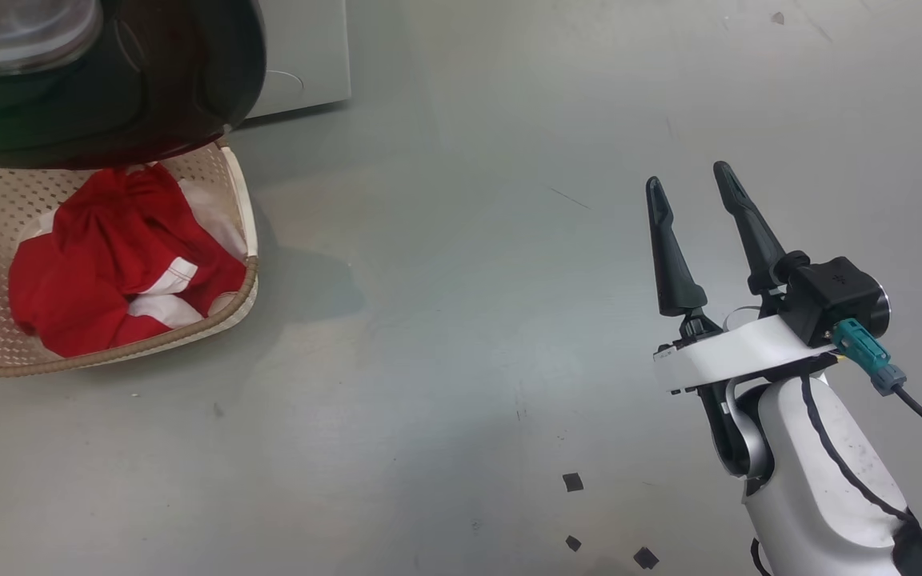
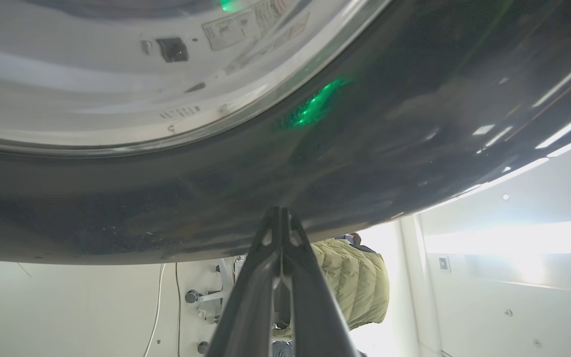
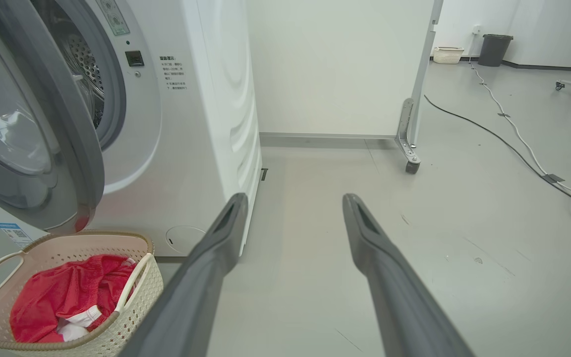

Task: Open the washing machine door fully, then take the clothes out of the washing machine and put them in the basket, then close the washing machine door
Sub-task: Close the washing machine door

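The washing machine [image 3: 206,99] stands at the left with its drum open. The washing machine door [image 3: 42,124] hangs partly open over the basket [image 3: 137,292]. In the head view the door's black ring [image 1: 149,80] covers the basket's [image 1: 246,232] far end. The red and white clothes [image 1: 109,264] lie bunched inside the basket, clothes [image 3: 62,297]. My left gripper [image 2: 280,212] is shut with nothing in it, its tips against the door's glossy black ring [image 2: 365,148]. My right gripper [image 1: 689,180] is open and empty over bare floor, well right of the basket, right gripper [image 3: 293,198].
A white partition on a castor [image 3: 409,163] stands behind the machine's right side. Cables [image 3: 513,134] run across the floor at the right, toward a dark bin [image 3: 493,49]. A person in an olive padded jacket [image 2: 355,282] is beyond the door. Black tape bits [image 1: 573,482] mark the floor.
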